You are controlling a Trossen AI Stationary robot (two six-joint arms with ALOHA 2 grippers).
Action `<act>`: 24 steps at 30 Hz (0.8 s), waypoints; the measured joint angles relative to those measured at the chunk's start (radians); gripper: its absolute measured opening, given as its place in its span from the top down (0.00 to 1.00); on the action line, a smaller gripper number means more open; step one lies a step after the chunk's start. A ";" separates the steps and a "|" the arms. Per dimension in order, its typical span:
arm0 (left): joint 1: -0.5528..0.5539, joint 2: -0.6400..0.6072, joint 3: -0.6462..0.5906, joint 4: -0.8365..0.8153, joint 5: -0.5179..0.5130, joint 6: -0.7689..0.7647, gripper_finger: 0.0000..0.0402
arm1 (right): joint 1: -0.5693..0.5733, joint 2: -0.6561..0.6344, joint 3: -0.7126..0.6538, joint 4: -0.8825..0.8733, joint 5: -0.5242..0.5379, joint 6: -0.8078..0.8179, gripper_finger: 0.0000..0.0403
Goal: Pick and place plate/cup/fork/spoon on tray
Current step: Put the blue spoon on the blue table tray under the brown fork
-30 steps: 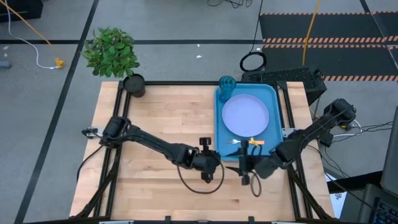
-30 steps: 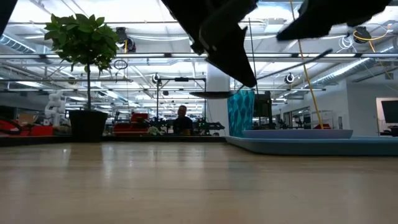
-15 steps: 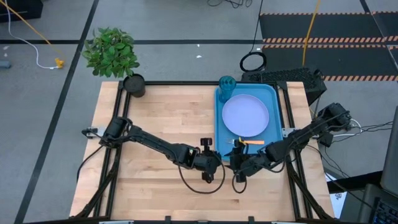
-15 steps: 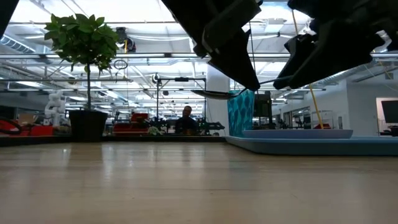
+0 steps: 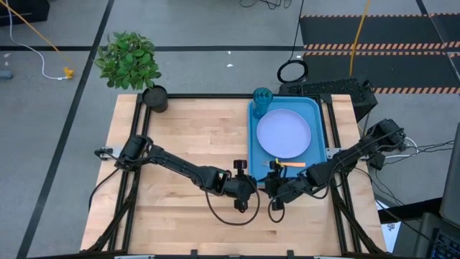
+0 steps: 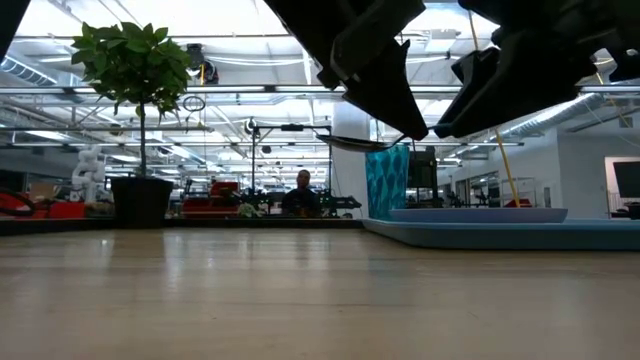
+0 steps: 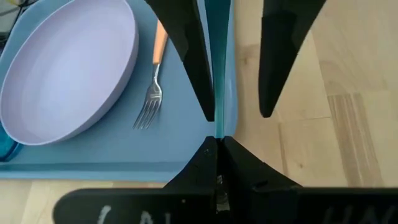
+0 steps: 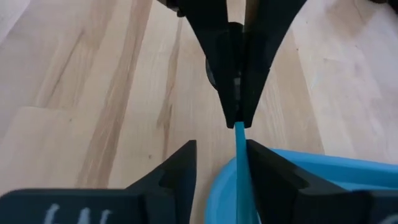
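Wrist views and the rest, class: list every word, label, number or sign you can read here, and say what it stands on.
None can be read.
Pale marks on the left gripper body: too blurred and cut off.
Pale marks on the right gripper body: the same.
Signs in the room in the low view: too small.

We see a grey floor (image 5: 215, 43) with striped black mats (image 5: 374, 32), a potted plant (image 5: 129, 61), and bright ceiling lights (image 6: 230, 30) overhead.

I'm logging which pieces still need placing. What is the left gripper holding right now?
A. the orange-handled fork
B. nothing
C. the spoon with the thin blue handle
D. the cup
C: in the left wrist view the left gripper is shut on the spoon, its thin blue handle running out between the right gripper's fingers.
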 joint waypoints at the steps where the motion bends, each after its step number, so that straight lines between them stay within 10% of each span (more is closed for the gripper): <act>1: 0.000 0.000 0.000 0.000 0.000 0.002 0.98 | 0.000 0.000 0.000 0.000 0.006 -0.002 0.70; 24: -0.006 0.000 -0.005 0.043 0.004 0.003 0.94 | -0.002 -0.001 0.000 -0.011 0.021 0.001 0.97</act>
